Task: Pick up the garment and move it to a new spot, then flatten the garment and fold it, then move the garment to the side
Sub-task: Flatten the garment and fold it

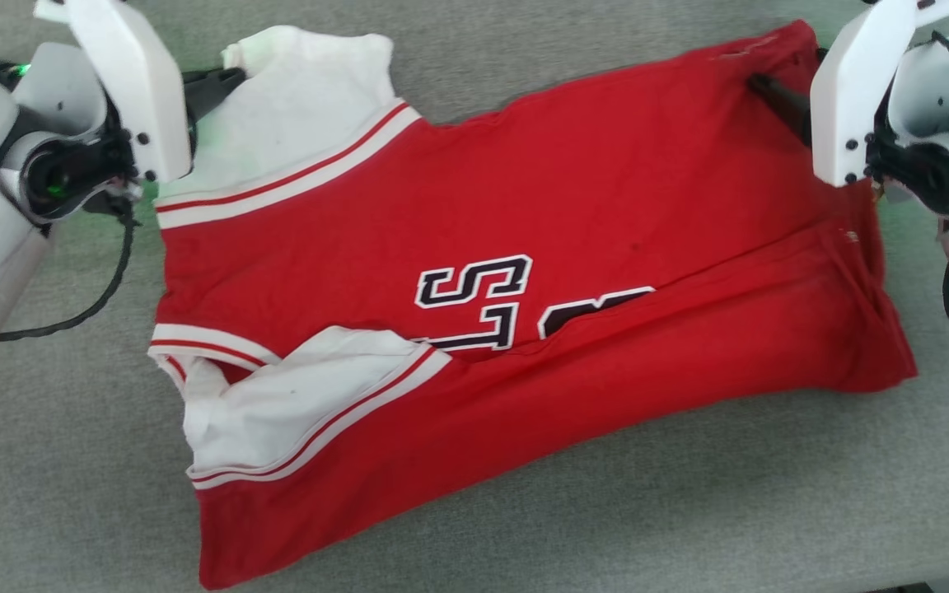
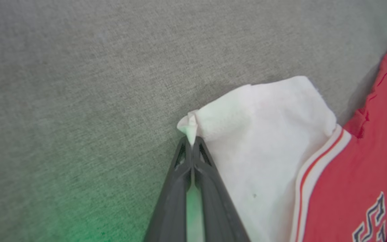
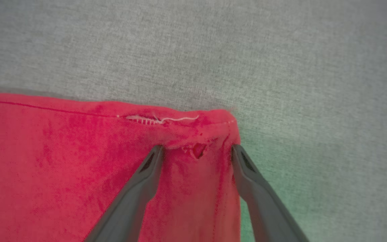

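Observation:
The red jersey garment [image 1: 606, 206] lies spread sideways on the grey table, its near long edge folded over so the black lettering is partly covered. One white sleeve [image 1: 293, 123] points to the far left, another [image 1: 293, 412] lies at the near left. My left gripper [image 2: 190, 139] is shut on the far white sleeve's corner [image 2: 188, 126], with a tuft of cloth pinched between the tips. At the far right red corner [image 3: 213, 124] my right gripper [image 3: 196, 150] stands open, its fingers [image 3: 153, 161] resting apart on the cloth.
The grey fabric-covered table [image 1: 524, 527] surrounds the garment, with bare room on all sides. Its front edge shows at the lower right corner of the head view. Black cables hang from both wrists.

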